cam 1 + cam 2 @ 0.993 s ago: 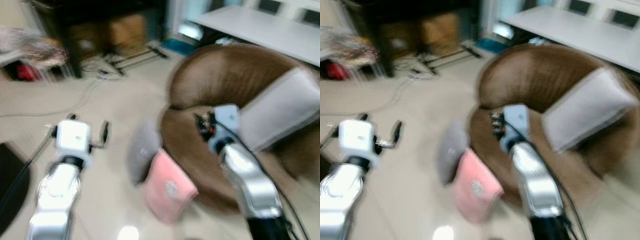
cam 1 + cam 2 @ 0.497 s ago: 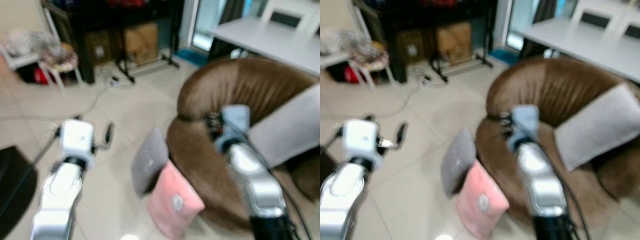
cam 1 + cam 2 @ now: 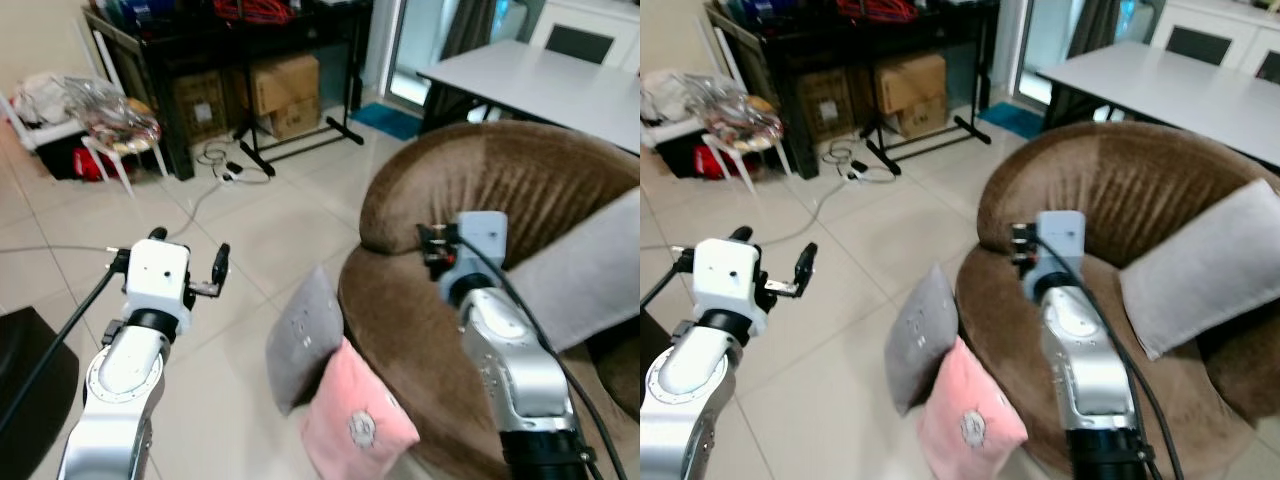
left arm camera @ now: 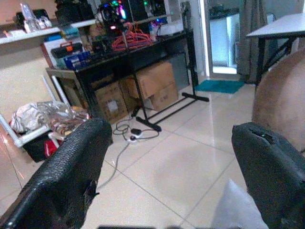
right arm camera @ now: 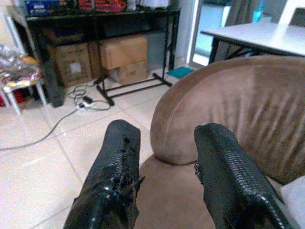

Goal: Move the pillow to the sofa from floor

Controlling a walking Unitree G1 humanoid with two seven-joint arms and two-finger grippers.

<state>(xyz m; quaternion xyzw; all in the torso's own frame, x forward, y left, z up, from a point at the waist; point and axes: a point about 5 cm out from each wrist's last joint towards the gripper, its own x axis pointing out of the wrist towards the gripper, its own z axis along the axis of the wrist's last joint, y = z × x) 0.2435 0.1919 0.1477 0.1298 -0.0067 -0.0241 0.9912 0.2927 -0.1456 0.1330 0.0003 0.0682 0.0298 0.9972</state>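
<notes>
Your head views are settling and sharpening after the blur of a second ago, and the whole scene is sitting a little lower and further right than it was, so that is the camera turning, not the pillows moving; neither pillow has been picked up yet and the approach is all that is being done so far. The grey pillow (image 3: 305, 335) is standing on edge on the tiled floor (image 3: 250, 230), leaning against the front rim of the brown sofa (image 3: 480, 190), and the pink pillow (image 3: 358, 425) is lying just in front of it, touching it. Another grey cushion (image 3: 585, 275) is already resting on the sofa seat.

Your left gripper (image 3: 186, 268) is hanging above bare tiles to the left of the pillows with its fingers spread wide and nothing between them (the left wrist view shows the gap clearly). Your right gripper (image 5: 167, 176) is hovering over the sofa's seat, fingers parted and holding nothing.

You are getting open floor on the left for reaching in, while the sofa rim is crowding the right side. A cable (image 3: 190, 205) and a black table (image 3: 230, 40) are lying well beyond
</notes>
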